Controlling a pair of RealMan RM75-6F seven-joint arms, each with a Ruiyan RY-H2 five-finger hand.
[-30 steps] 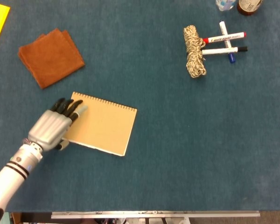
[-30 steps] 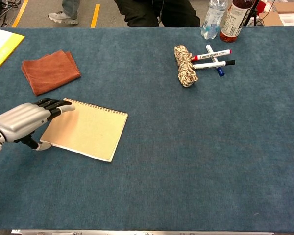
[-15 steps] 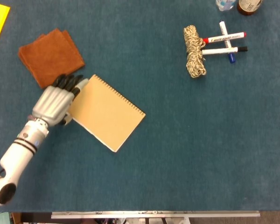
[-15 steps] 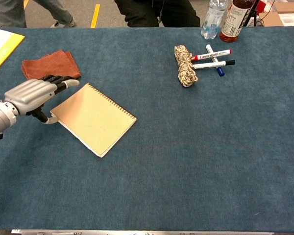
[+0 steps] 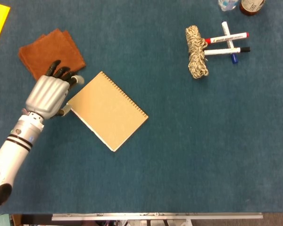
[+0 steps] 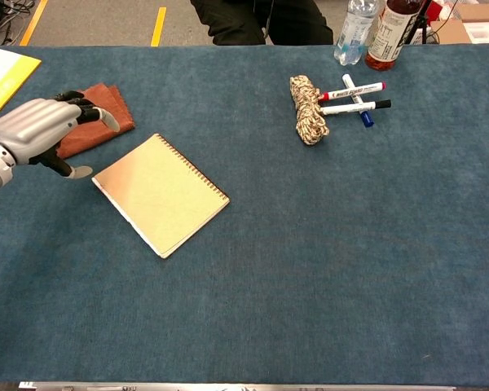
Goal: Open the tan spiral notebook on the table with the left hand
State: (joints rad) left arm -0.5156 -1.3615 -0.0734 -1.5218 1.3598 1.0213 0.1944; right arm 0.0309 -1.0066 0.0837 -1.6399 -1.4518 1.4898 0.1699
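Leftmost, a yellow sheet (image 6: 2, 77) is lying at the table's far corner, beside a folded rust-brown cloth (image 5: 47, 52). The silver left hand (image 5: 48, 95) is hovering just off the notebook's left corner, fingers loosely curled and slightly apart, holding nothing; the chest view is showing it raised above the cloth's near edge. The closed tan spiral-bound notebook (image 5: 108, 110) is lying flat and skewed on the blue felt table (image 5: 188, 155), its wire binding along the upper-right edge. Judged by appearance, it is light and thin, its card cover stiff yet flexible, and liable to slide on felt; the best purchase is the cover's free lower-left edge, opposite the spiral. Further right are lying a coiled beige rope (image 5: 196, 57) and three white markers (image 5: 228, 41), their print too small to read. The right hand is not appearing.
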